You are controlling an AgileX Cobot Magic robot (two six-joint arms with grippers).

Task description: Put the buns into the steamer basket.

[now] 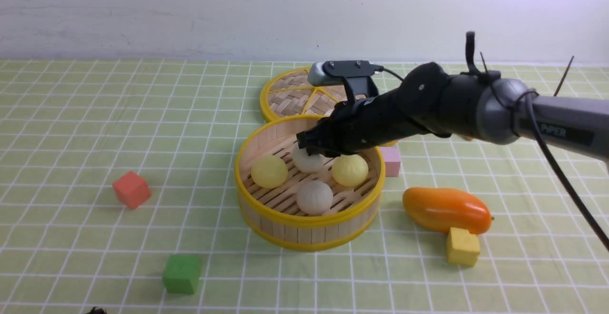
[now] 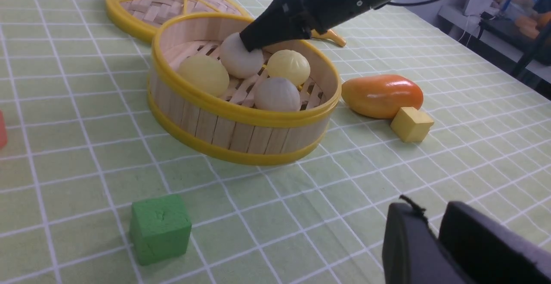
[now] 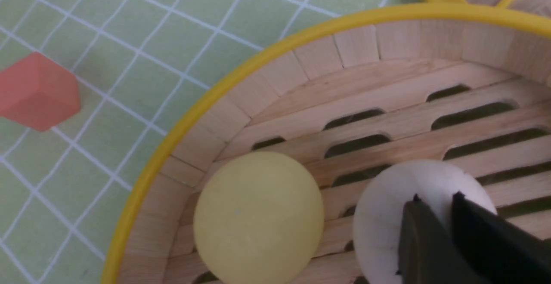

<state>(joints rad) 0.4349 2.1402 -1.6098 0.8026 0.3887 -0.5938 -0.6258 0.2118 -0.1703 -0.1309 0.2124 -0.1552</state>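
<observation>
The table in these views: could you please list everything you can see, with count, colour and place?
buns: four, two pale yellow and two off-white, all inside the basket
steamer basket: one, bamboo with yellow rims, middle of the table
lid: one, woven with yellow spokes, lying flat behind the basket
mango: one, glossy orange, right of the basket
cubes: four; red far left, green front left, yellow by the mango's front, pink at the basket's right side
tablecloth: one, green with a white grid
right gripper: one, black, tips on the back off-white bun, grip unclear
left gripper: one, black, raised above the table, holding nothing
</observation>
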